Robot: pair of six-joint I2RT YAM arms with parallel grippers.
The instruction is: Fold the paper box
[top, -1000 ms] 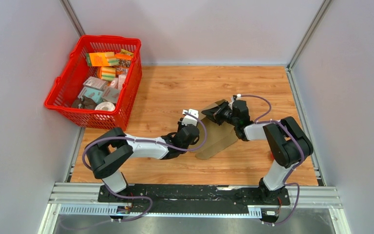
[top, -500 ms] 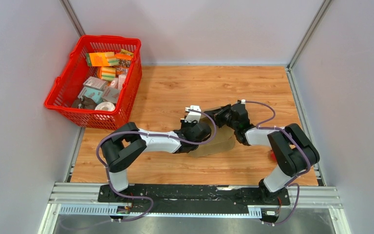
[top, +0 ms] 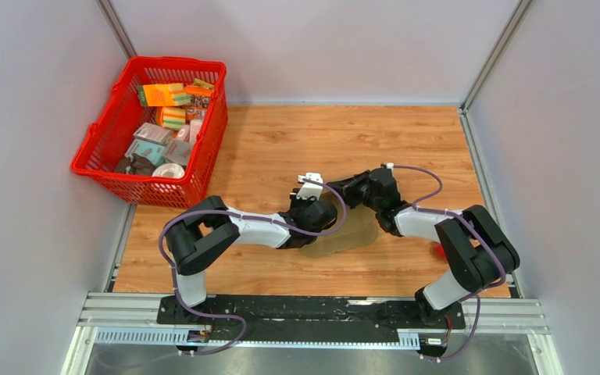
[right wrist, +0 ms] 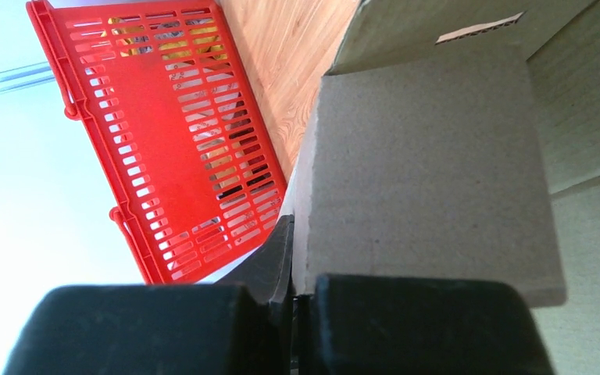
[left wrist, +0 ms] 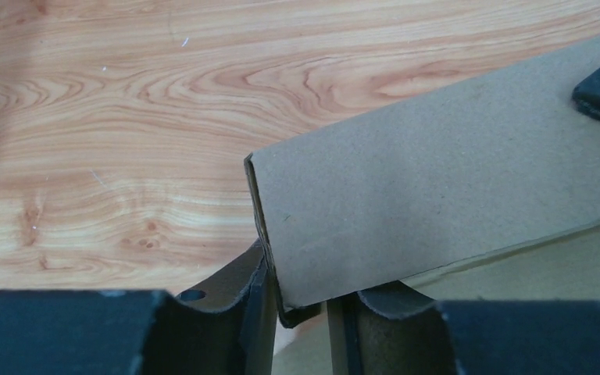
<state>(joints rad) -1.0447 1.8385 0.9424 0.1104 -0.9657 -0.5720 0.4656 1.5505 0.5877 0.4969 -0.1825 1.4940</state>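
so the paper box (top: 350, 236) is partly folded up on the tabletop (top: 281, 141), off to the right of the red basket (top: 156, 191), right end effector (right wrist: 301, 273) clenched on a raised flap, left end effector (left wrist: 303, 312) closing around the basket-side corner

The plain brown, unprinted cardboard paper box (top: 345, 237) lay partly folded just right of the top view's centre. Its lower portion lay flat, spreading toward the bottom of the frame. One panel stood raised and tilted above it, its end creased into a narrow folded lip.
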